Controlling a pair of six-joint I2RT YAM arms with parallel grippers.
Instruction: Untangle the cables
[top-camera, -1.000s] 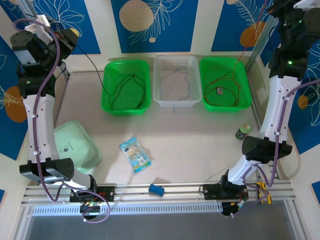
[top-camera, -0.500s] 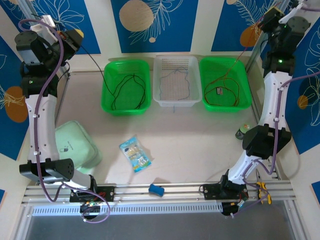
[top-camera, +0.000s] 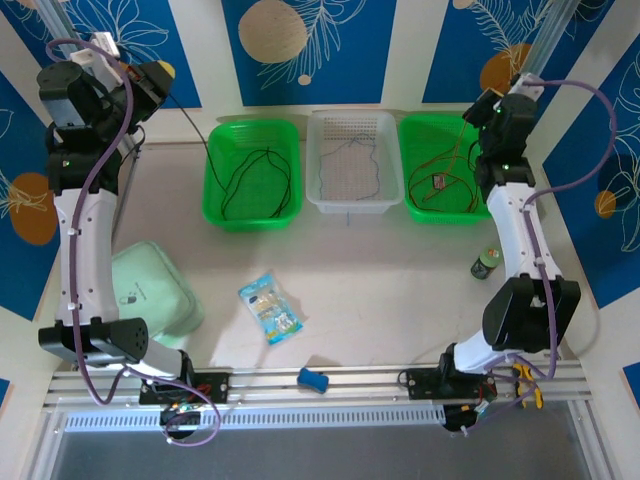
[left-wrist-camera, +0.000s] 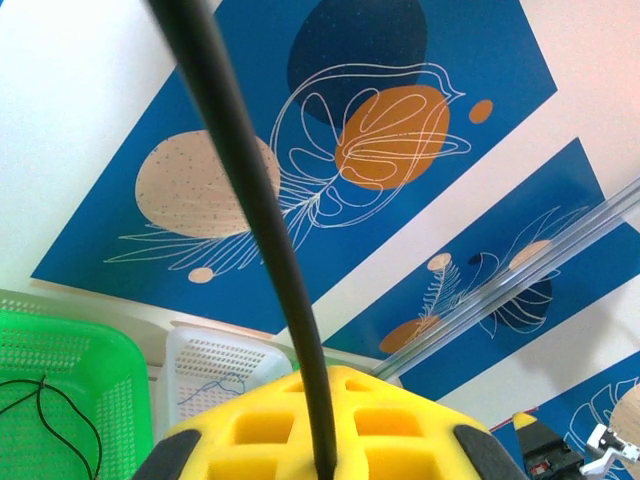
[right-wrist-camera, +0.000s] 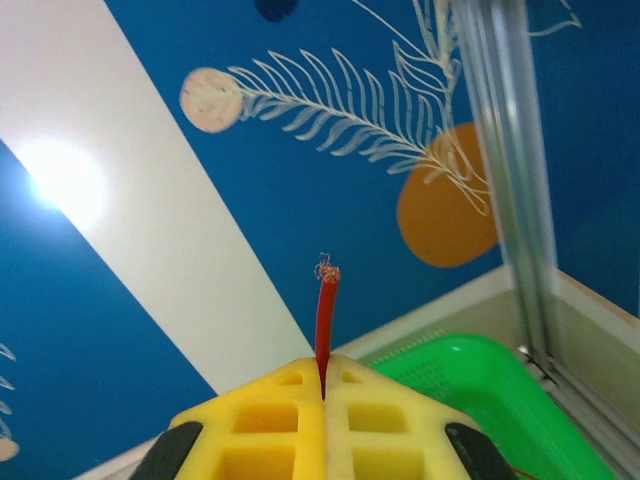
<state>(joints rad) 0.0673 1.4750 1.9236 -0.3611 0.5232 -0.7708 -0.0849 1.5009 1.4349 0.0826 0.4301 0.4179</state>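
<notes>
Since each colour lies in a basket of its own, the sorting looks mostly done. The black cable (top-camera: 185, 122) coils in the left basket (top-camera: 252, 222). The blue cable (top-camera: 350, 160) lies loose in the white basket (top-camera: 347, 207) between the two green ones. The red cable (top-camera: 411, 185) loops in the right basket (top-camera: 450, 217). As far as the top view shows, none of them crosses into a neighbouring basket.

Each arm holds one end. The left gripper (top-camera: 150, 78) is raised high at the far left corner, well apart from the baskets. Its fingers (left-wrist-camera: 420, 410) are closed on the black cable, which runs from them down over the rim into the left basket. In the left wrist view that cable passes between the yellow fingers and on across the frame. The right gripper (top-camera: 478, 108) hangs above the far edge of the right basket, pinched shut on the red cable. In the right wrist view the bare frayed tip pokes up just past the closed pads (right-wrist-camera: 420, 410).

What seems left is small. The black end has to come down into its basket and be let go, and the red end needs dropping where it hangs. The strands are too thin to tell whether the loops inside any basket hide a knot.
</notes>
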